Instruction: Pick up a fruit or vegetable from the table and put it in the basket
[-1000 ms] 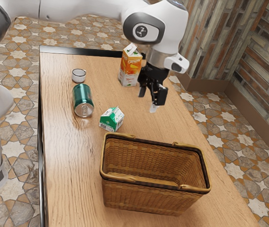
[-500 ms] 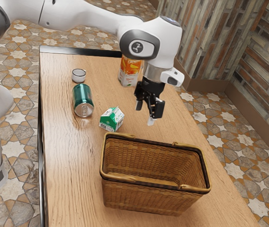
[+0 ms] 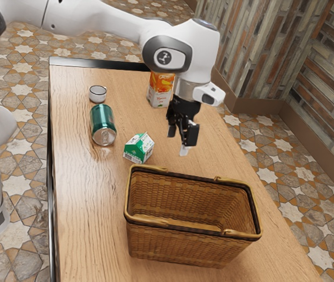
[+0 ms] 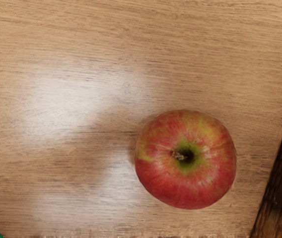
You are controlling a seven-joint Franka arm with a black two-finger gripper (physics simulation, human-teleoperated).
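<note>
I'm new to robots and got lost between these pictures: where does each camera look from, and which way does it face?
Exterior view: set beside the arm, looking down across the table and basket; the arm reaches in from that view's upper left, its gripper open above the table.
Wrist view: mounted on the arm's end, facing roughly straight down at the table, an apple and part of the basket.
Both share the table and basket.
</note>
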